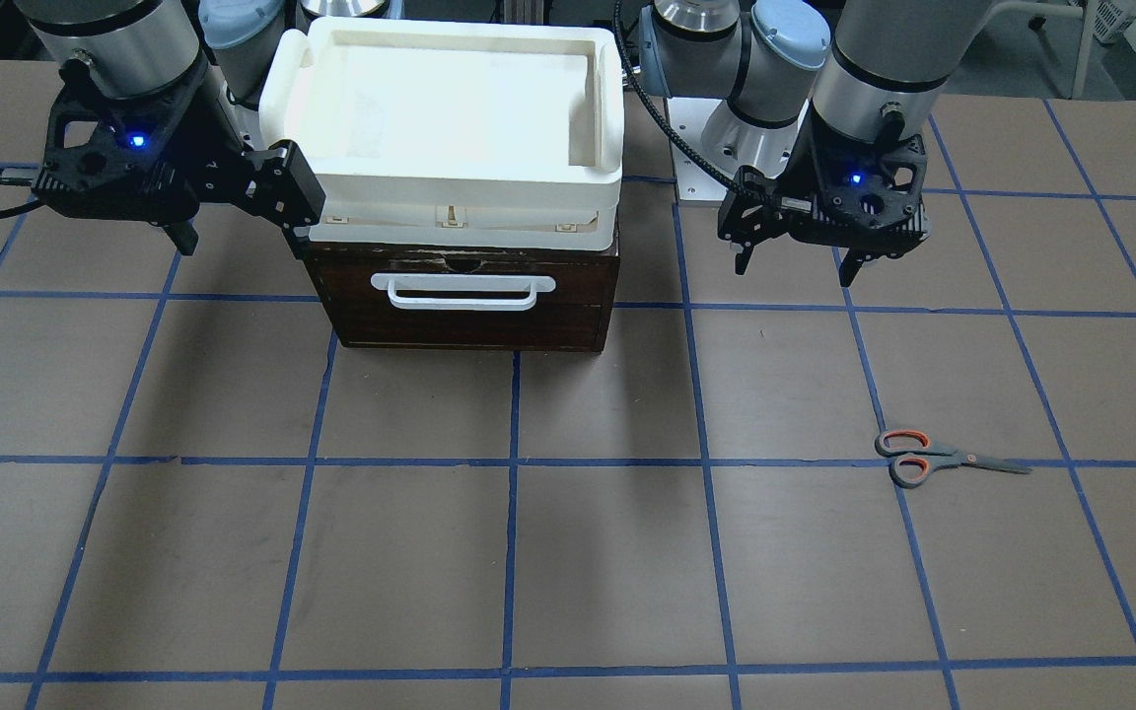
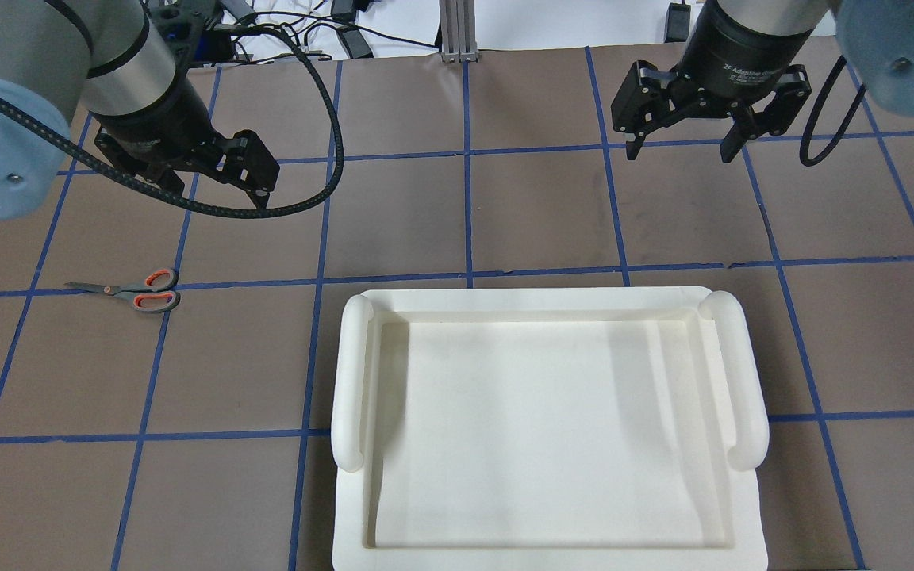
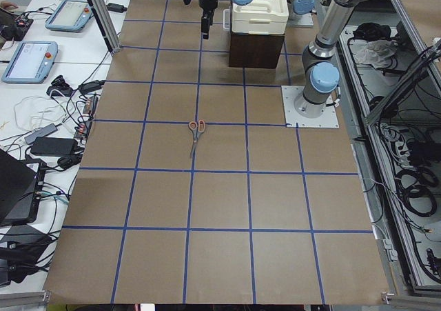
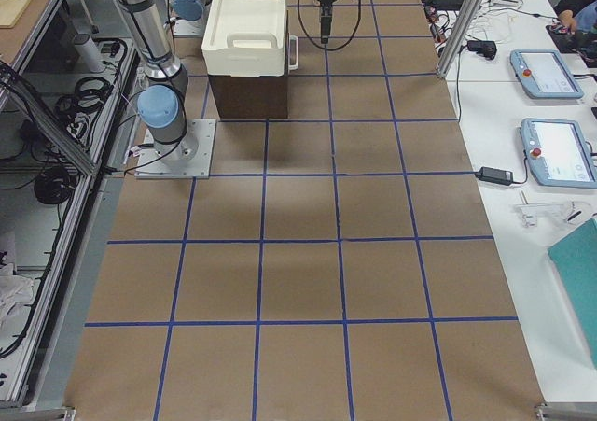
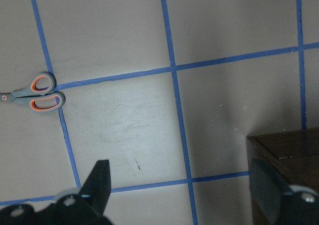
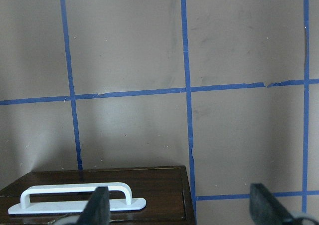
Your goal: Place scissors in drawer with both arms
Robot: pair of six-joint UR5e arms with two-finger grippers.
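Here the small scissors with dark grey blades and orange-lined grey loops (image 1: 953, 460) lie flat and closed on the brown table (image 1: 588, 562), well to the robot's left of the dark brown wooden drawer with a white bar handle (image 1: 583, 320). The drawer is pushed in, and a white plastic tray (image 1: 450, 187) sits on top. The left gripper (image 1: 795, 271) and right gripper (image 2: 683, 151) hang on either side of the drawer, fingers spread and empty.

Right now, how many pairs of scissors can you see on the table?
1. The scissors lie flat on the table, on the robot's left, well apart from the drawer. The shut drawer's inside is hidden, so more could be there.
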